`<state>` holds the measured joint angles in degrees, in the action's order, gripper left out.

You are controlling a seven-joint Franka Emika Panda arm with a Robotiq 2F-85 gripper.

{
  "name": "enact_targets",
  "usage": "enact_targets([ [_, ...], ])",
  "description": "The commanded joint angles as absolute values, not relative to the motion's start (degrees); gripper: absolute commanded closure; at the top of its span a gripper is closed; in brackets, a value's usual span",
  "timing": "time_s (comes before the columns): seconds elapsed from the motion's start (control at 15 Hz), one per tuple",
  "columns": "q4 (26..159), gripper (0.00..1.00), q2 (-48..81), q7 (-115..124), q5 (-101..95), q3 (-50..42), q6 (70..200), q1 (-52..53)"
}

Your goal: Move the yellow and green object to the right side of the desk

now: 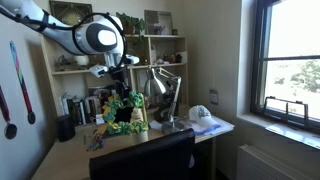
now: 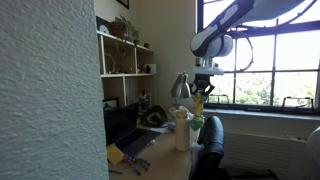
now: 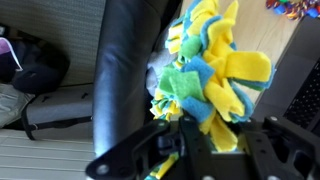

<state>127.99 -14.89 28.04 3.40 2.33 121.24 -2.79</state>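
The yellow and green object [image 3: 212, 68] is a bushy cluster of yellow, green and blue fleece strips. My gripper [image 3: 205, 138] is shut on it from above, with strips pinched between the fingers. In both exterior views the gripper [image 1: 120, 86] [image 2: 203, 88] holds the object [image 1: 125, 108] [image 2: 199, 101] in the air above the light wood desk [image 1: 70, 150], near the desk lamp. The desk's shelf unit [image 1: 150, 55] rises behind it.
A black chair back [image 1: 140, 160] [image 3: 125, 80] stands in front of the desk, right under the held object. A silver lamp [image 1: 160, 85], a white cap [image 1: 201, 115] and a cream bottle [image 2: 182, 130] are on the desk. A dark bag [image 3: 40, 65] lies on the floor. A window [image 1: 295, 60] is beyond the desk's end.
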Motion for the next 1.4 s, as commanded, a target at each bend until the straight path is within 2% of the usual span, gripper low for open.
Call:
enact_targets([
  [0.0,126.32,0.95,-14.52,33.44,-0.48,2.43,124.2,-5.29],
  [0.53,120.86,0.95,-10.38,43.39,-9.28,0.77,129.27,-9.42],
  [1.33,99.33,0.94,11.09,44.67,-16.52,-4.14,134.27,-6.37],
])
